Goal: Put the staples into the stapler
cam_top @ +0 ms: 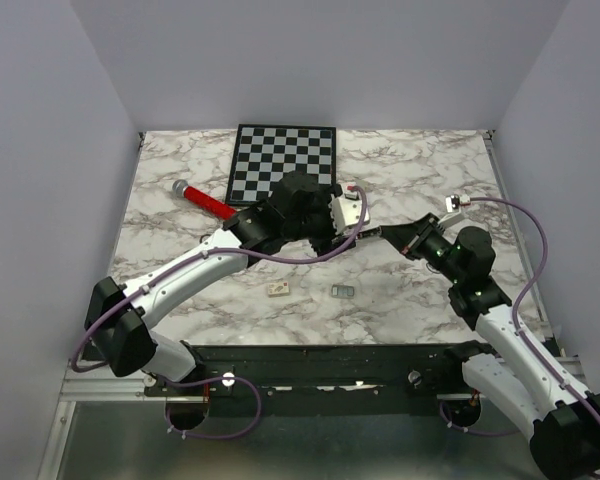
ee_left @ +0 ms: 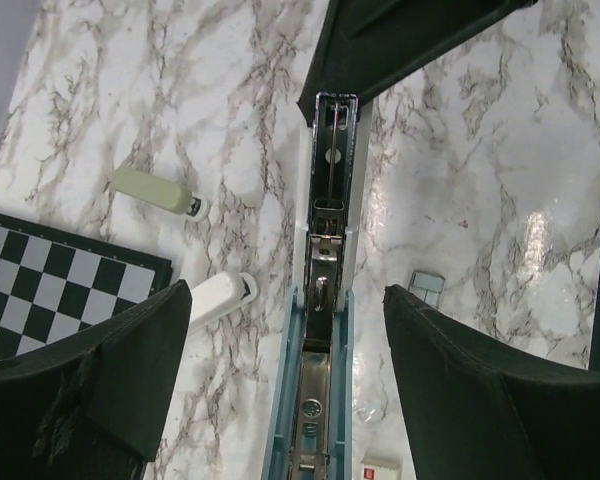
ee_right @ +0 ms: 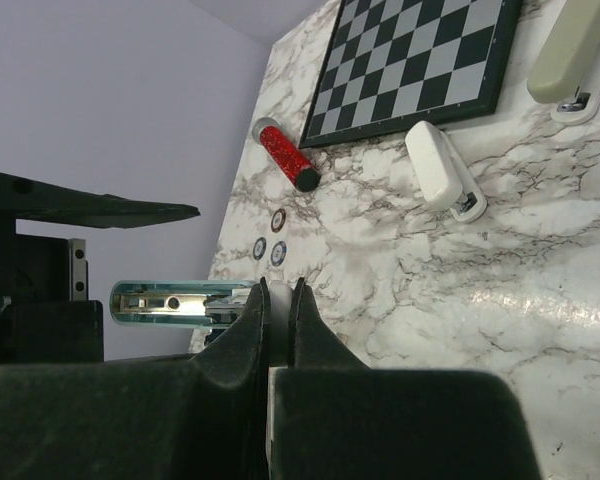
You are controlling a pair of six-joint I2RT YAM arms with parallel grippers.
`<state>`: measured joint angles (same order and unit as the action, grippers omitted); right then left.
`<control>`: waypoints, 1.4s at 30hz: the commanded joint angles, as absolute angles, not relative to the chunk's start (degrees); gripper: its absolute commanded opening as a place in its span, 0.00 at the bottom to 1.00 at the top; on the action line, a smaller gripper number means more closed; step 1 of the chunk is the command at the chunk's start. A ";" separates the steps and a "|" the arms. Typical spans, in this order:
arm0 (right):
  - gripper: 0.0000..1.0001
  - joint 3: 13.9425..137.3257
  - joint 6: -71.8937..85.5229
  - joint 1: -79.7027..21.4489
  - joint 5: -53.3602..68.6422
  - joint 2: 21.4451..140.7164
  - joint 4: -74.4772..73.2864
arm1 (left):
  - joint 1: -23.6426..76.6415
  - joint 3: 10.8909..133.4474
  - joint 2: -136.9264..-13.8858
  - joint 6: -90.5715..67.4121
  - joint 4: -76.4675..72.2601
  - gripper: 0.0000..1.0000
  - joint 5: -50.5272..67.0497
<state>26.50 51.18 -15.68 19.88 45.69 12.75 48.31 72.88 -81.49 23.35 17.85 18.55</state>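
Dark fingers of the left hand fill the lower corners of its wrist view. They are spread wide, and the stapler runs lengthwise between them, touching neither. It lies swung open, teal at the near end and white farther off, with a bare metal channel along its middle. The right hand is clamped on the far white end, its two tips pinching a thin white edge. The staples lie flat on the marble tabletop just right of the stapler, near the left hand's right finger and gripped by neither hand. On the other side sit a white stapler, a pale green stapler and the corner of a chessboard.
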 commanded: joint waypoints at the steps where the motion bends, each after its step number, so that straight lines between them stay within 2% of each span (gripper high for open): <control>1: 0.01 25.66 52.64 -16.35 21.62 45.26 13.01 | 48.34 75.41 -83.84 28.47 21.53 0.84 21.36; 14: 0.01 26.37 53.26 -18.98 20.92 47.63 14.76 | 50.62 81.74 -90.26 35.68 27.59 0.79 19.68; 24: 0.01 26.46 53.61 -19.16 21.44 48.95 15.82 | 50.62 82.62 -91.76 38.93 35.06 0.71 23.55; 34: 0.01 26.63 53.88 -19.60 22.06 50.98 17.49 | 50.54 84.81 -94.30 38.23 35.33 0.56 24.00; 37: 0.01 26.63 53.79 -19.69 22.24 51.06 17.49 | 50.45 85.16 -95.01 38.23 35.77 0.46 23.73; 39: 0.01 26.54 53.79 -19.69 22.32 51.33 17.58 | 50.45 85.43 -95.54 38.67 37.08 0.43 23.90; 42: 0.01 26.37 53.62 -19.69 22.32 51.33 17.67 | 50.10 85.96 -96.06 39.28 38.93 0.29 24.08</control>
